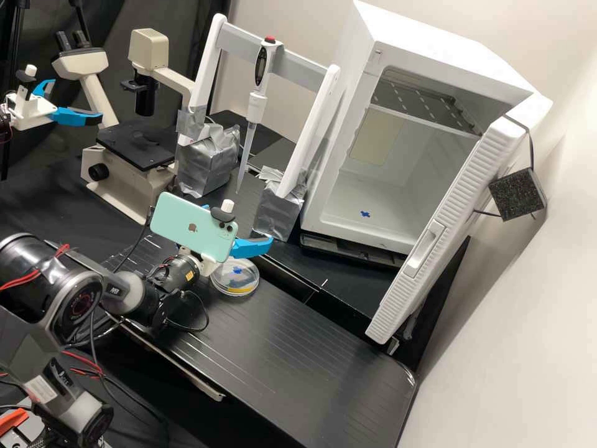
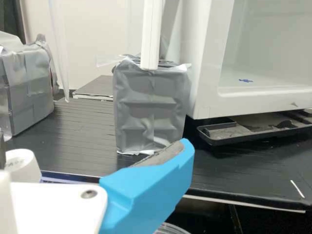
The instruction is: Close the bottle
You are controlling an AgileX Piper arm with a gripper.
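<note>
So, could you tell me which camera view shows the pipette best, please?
The high view: it shows the pipette whole, from its red button down past the white body to the point, upright at its stand. The wrist view shows the lower part of its clear tip.

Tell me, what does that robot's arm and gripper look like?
The arm is dark grey and black, with rounded joints, a pale label, red wires and looping black cables. Its gripper has a white body and bright blue, angled fingers, one with a grey inner pad.
</note>
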